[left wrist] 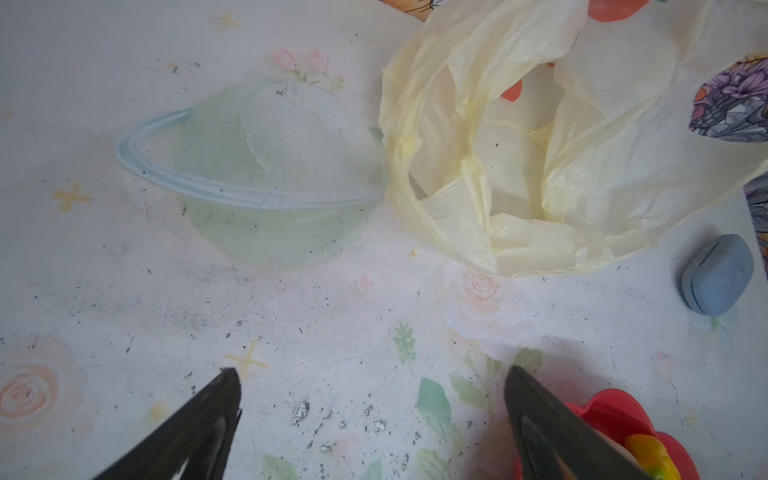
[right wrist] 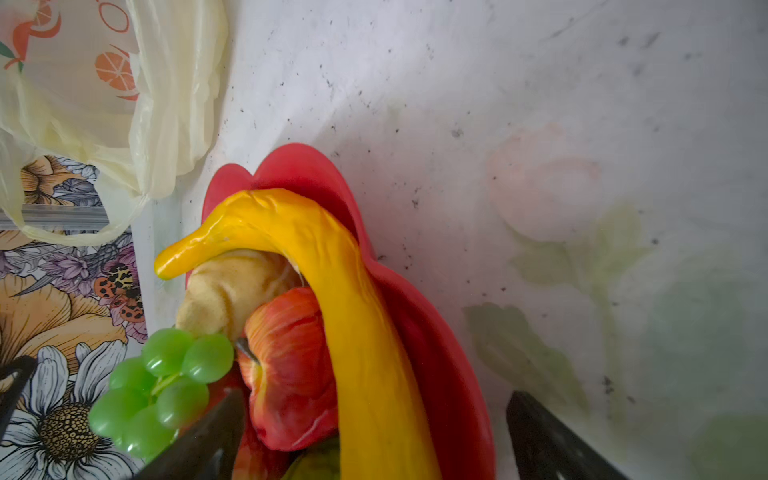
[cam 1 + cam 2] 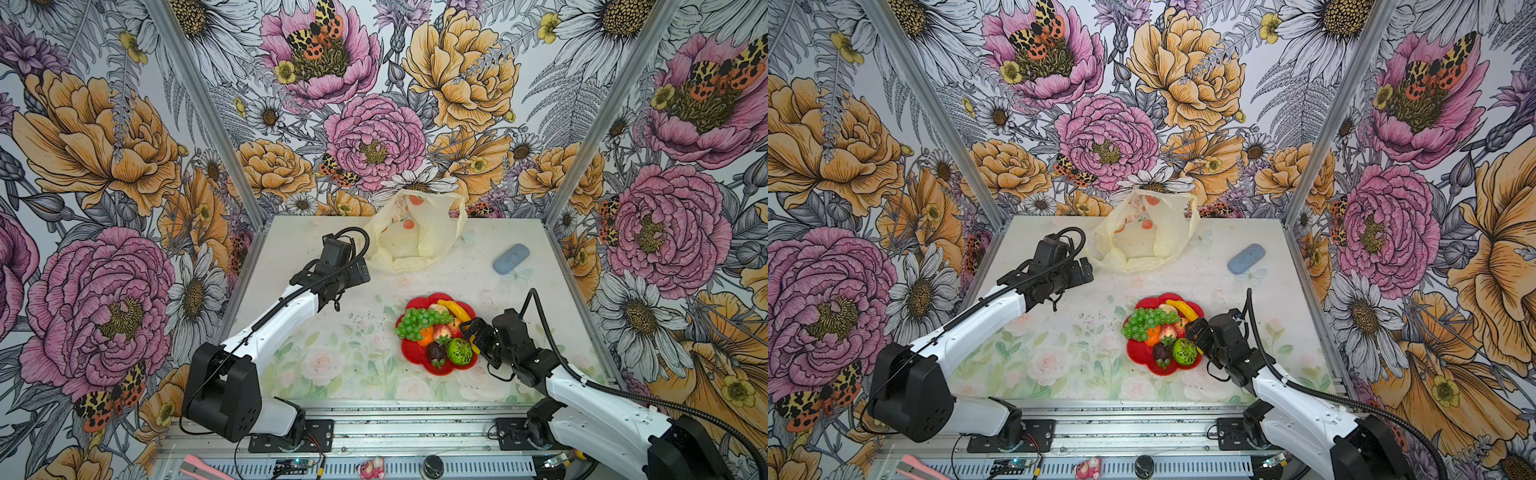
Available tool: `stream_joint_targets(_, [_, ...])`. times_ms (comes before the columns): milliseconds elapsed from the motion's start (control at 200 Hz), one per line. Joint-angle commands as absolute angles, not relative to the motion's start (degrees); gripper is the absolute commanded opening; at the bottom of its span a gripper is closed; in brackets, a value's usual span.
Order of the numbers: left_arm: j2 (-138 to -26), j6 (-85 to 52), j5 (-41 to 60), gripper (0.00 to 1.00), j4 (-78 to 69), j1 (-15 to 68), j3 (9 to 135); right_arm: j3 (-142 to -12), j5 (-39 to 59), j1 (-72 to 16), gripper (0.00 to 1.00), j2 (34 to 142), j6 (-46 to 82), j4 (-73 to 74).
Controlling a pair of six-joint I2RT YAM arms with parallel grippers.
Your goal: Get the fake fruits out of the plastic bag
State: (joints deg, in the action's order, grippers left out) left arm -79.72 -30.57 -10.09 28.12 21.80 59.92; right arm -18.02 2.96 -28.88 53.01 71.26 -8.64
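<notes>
The right claw (image 2: 374, 395) hung spread wide, gripping nothing, its 2 jaws either side of the banana (image 2: 353, 332) at the edge of the red plate (image 3: 415, 357). The left claw (image 1: 372, 374) was spread wide too, empty above the bare tabletop (image 1: 291, 311), near the plastic bag (image 3: 415, 245). The fake fruits (image 3: 1169, 331) I could see, grapes (image 3: 417, 322) among them, lay heaped on the plate, well apart from the bag slumped at the back. A blue oblong thing (image 3: 511, 258) lay beside the bag.
</notes>
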Motion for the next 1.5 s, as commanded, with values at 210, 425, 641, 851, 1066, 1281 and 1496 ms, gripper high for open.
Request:
stream_joint_targets(210, [-75.8,-32.1,-10.7,0.99,23.0,17.2,53.6,-19.1,6.5,-31.3,0.99,61.2,75.2,8.5])
stream_joint_targets(425, [-73.3,-32.4,-11.3,0.99,21.8,15.5,49.3,-22.8,5.7,-34.3,0.99,68.8,75.1,13.4])
stream_joint_targets(641, [-71.5,-32.6,-11.3,0.99,20.7,12.8,45.1,-29.1,5.6,-37.2,0.99,77.2,75.8,17.4])
stream_joint_targets(851, [-69.0,-32.7,-11.5,0.99,20.2,12.0,42.5,-33.6,7.0,-37.8,1.0,84.8,76.0,21.7])
stream_joint_targets(1066, [-67.7,-32.9,-11.5,0.99,20.1,11.8,41.6,-36.0,6.4,-37.7,0.99,88.2,74.9,21.3])
stream_joint_targets(1281, [-67.6,-33.0,-13.1,0.99,19.6,11.8,41.1,-34.4,5.0,-36.1,1.0,85.4,72.6,17.3])
stream_joint_targets(1496, [-63.5,-35.0,-18.6,0.99,15.2,11.8,37.9,-30.9,6.3,-30.7,1.0,79.4,69.6,14.0])
